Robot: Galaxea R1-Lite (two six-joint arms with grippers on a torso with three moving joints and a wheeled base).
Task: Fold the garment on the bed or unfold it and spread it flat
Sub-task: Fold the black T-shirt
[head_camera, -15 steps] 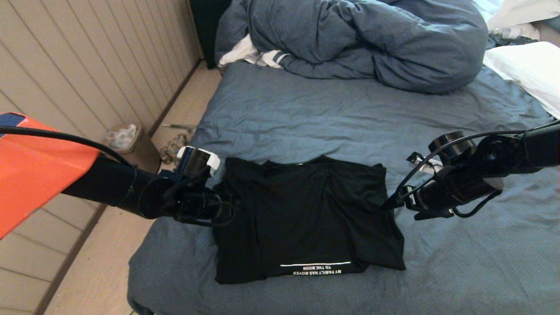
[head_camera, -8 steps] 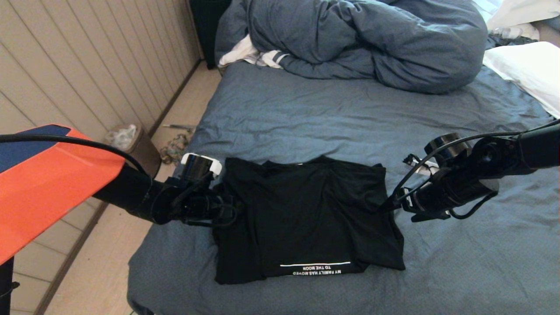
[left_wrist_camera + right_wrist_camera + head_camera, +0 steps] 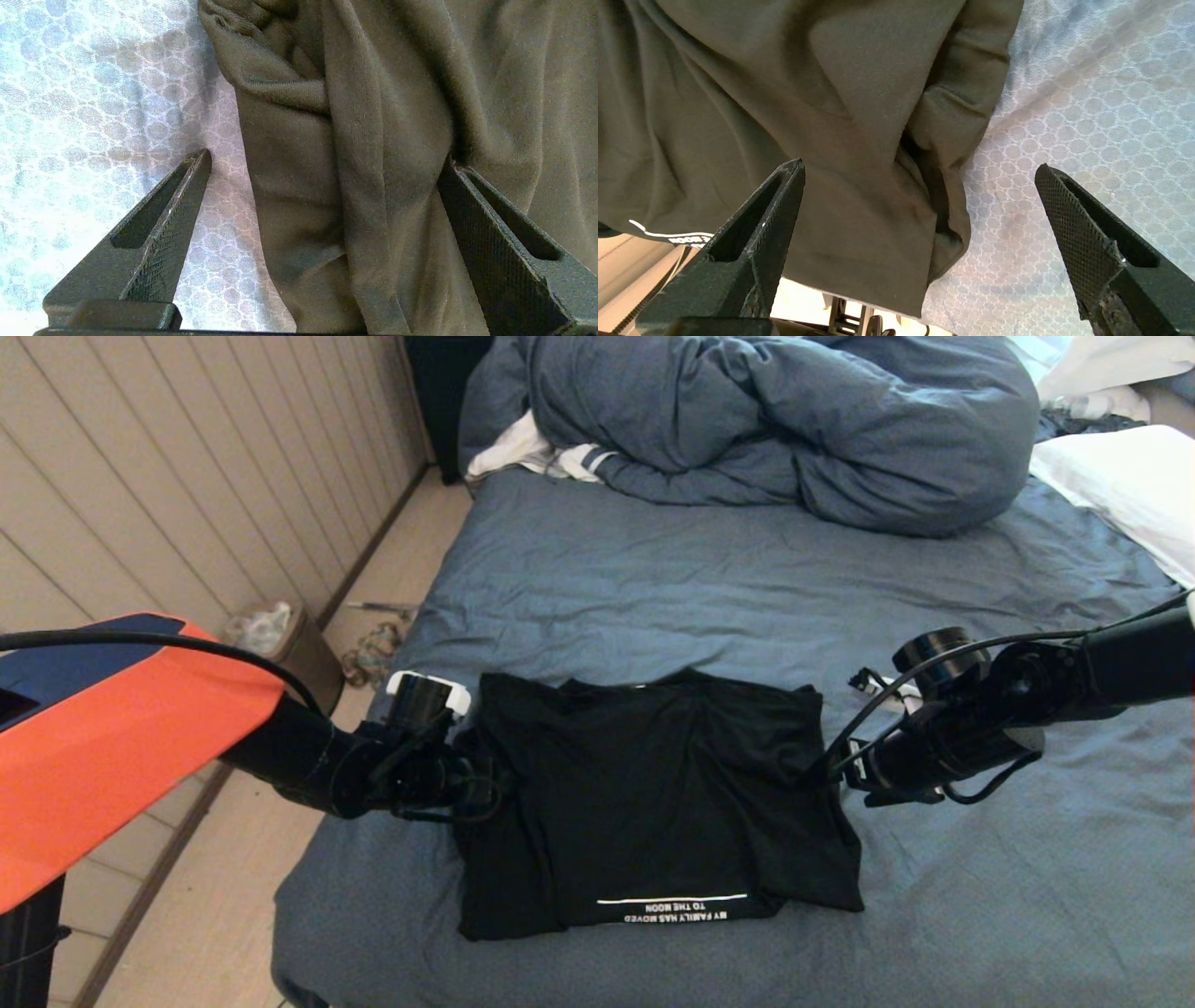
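Observation:
The garment [image 3: 653, 793], a black T-shirt, lies partly folded on the near part of the bed [image 3: 709, 588], with white lettering [image 3: 674, 915] along its near edge. My left gripper [image 3: 476, 775] is at its left edge and stands open. In the left wrist view that gripper [image 3: 325, 158] straddles bunched folds of the garment [image 3: 373, 93] beside the sheet [image 3: 93, 93]. My right gripper [image 3: 826, 770] is at the shirt's right edge, open too. In the right wrist view it [image 3: 920, 163] spans the garment's layered edge [image 3: 784, 70] and bare sheet [image 3: 1087, 93].
A bunched blue-grey duvet [image 3: 775, 420] fills the far end, with a white striped cloth [image 3: 532, 453] at its left and a white pillow [image 3: 1130, 485] at the right. A bin [image 3: 280, 644] stands on the floor by the panelled wall, left of the bed's edge.
The right gripper has slid left, closer to the shirt's right edge. The left arm has shifted slightly down and right at the left edge. Both stay open; the shirt has not moved.

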